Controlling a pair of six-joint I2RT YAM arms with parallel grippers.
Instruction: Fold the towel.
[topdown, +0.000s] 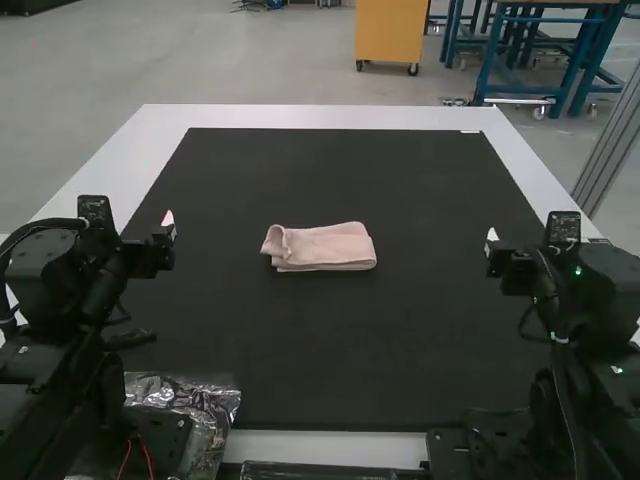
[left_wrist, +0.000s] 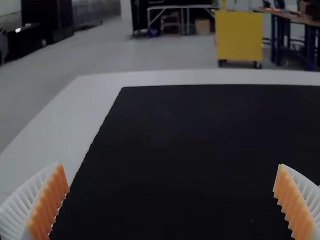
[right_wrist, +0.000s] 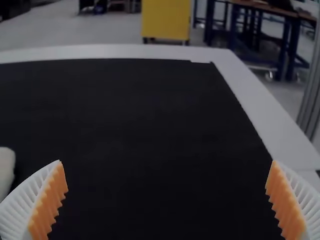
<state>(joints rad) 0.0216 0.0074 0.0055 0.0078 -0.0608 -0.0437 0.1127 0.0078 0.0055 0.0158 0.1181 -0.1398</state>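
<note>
High view: the whole pink towel (topdown: 320, 248) lies on the black mat (topdown: 300, 370); the right wrist view gives just a pale piece of it, while the left wrist view gives the mat's far left corner. Count: one towel, one mat on one white tabletop (topdown: 330, 117), two grippers with two ribbed fingers each, and one crinkled clear plastic wrap by the tabletop's near left corner. Left gripper (topdown: 130, 250) is at the mat's left side, fingers spread wide; right gripper (topdown: 528, 262) is at its right side, likewise wide, both well apart from the towel. Towel sits about midway between the mat's left and right edges, folded into a compact, roughly rectangular bundle, longer from left to right, layers stacked along the near edge, a rounded curl at its left end.
</note>
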